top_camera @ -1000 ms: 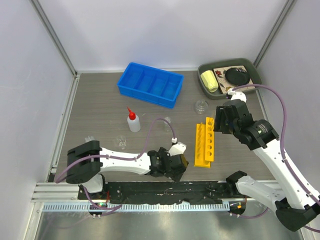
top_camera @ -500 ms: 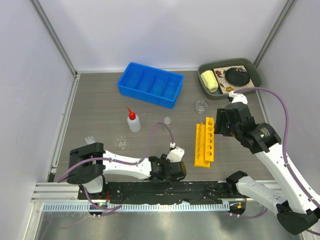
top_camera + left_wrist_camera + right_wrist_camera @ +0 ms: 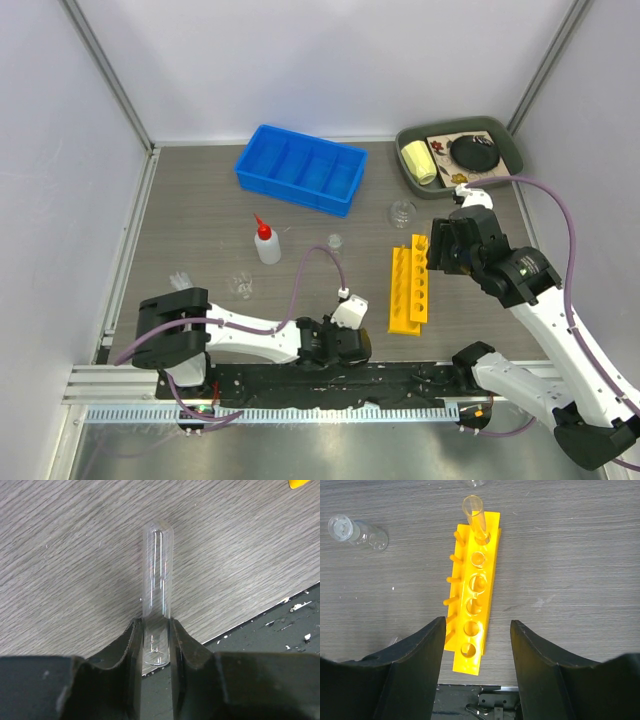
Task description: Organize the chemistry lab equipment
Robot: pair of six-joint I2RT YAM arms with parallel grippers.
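The surface [image 3: 200, 200] is grey-brown with a fine wood grain. By its far edge the bin [image 3: 300, 168] is bright blue. In the far right corner the tray [image 3: 512, 146] is dark green, its roll [image 3: 418, 162] pale yellow and its disc [image 3: 473, 152] black. The bottle [image 3: 268, 248] is white with a red nozzle. The rack [image 3: 472, 595] is yellow. The tube [image 3: 156, 580] is clear. The left gripper [image 3: 156, 630] and right gripper [image 3: 477, 625] are both black.

A clear test tube [image 3: 157, 575] is clamped in the left gripper [image 3: 156, 627], rounded end outward. The yellow rack [image 3: 487, 587], with a second tube [image 3: 475, 515] seated in its farthest hole, is located beneath the right gripper [image 3: 477, 625].
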